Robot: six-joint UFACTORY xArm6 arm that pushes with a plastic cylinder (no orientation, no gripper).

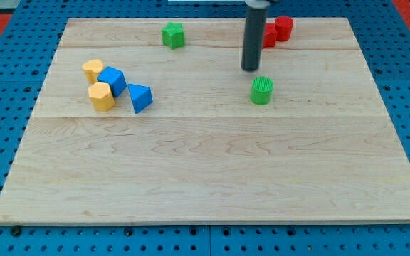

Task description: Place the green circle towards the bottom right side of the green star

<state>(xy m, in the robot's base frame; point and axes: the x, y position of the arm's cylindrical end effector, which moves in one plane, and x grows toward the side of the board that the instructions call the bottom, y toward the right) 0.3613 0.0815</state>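
Hovering just behind the green circle (262,90), my tip (251,68) grips nothing.

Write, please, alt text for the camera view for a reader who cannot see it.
My tip moves just behind the green circle on a wooden board, with the green star far off to the view's upper left. Red blocks sit behind the rod; yellow and blue blocks cluster at the view's left.
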